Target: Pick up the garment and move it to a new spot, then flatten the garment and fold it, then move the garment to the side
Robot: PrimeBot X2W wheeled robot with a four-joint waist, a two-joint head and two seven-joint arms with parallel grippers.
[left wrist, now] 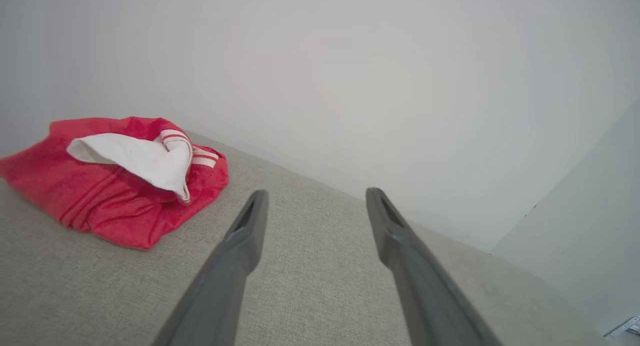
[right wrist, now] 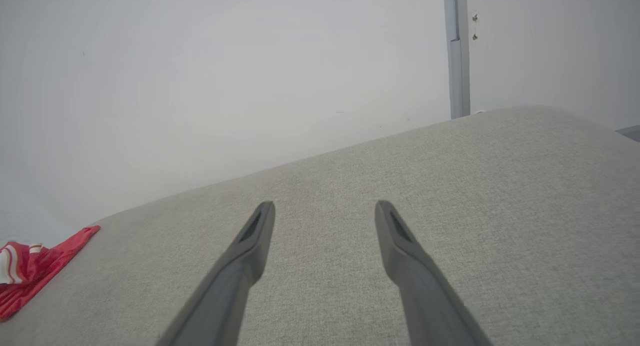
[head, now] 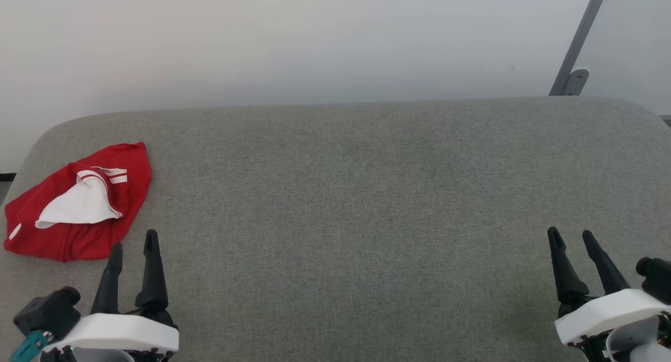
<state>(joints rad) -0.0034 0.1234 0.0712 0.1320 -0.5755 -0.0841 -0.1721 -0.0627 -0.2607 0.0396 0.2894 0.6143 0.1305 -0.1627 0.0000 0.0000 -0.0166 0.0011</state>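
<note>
- Lying crumpled far left on the grey fabric surface (head: 346, 194), the red white-sleeved T-shirt (head: 78, 205) is awaiting pickup.
- Left end effector (head: 133, 244) is hovering beside it, wide open, empty, probably needing a short reach.
- Right end effector (head: 570, 235) is idling open and empty.

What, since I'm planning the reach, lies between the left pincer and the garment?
Only bare grey surface separates the left pincer from the garment, seen in left wrist view.

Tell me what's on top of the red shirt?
Its own white sleeve lies folded over the red garment, striped trim beside it. Nothing else sits on it. What the sleeve and bunched folds cover cannot be seen.
</note>
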